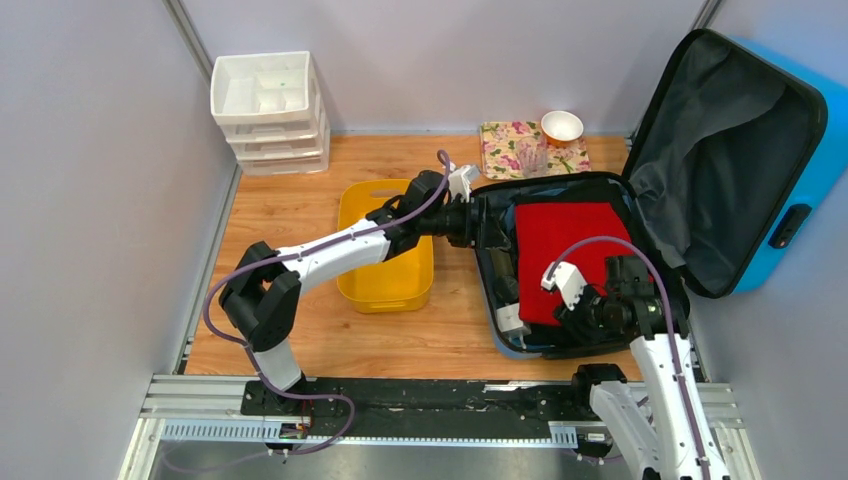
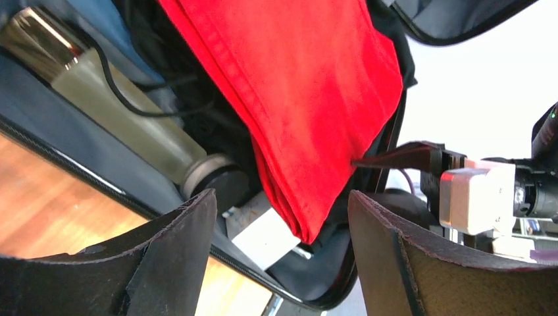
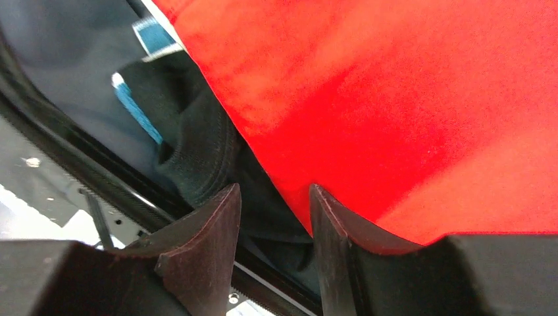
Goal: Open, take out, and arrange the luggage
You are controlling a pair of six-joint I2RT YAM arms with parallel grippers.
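Observation:
The blue hard-shell suitcase [image 1: 812,175] lies open on the wooden table, its grey-lined lid leaning against the right wall. In its base lies a folded red cloth [image 1: 565,250] over dark clothing. My left gripper [image 1: 487,225] is at the base's left rim, open, with the red cloth's [image 2: 296,99] corner lying beyond the jaws. Beside it lie a silver-capped bottle [image 2: 118,112] and a white box [image 2: 266,237]. My right gripper [image 1: 585,312] is at the near edge of the base, open a little. In the right wrist view its jaws [image 3: 274,187] straddle the red cloth's [image 3: 395,99] edge beside a dark garment [image 3: 197,145].
A yellow plastic tub [image 1: 350,215] stands left of the suitcase, under my left arm. White stacked drawers [image 1: 268,110] are at the back left. A floral tray [image 1: 505,140] with a clear cup and a white bowl [image 1: 562,126] sits behind the suitcase. Grey walls close both sides.

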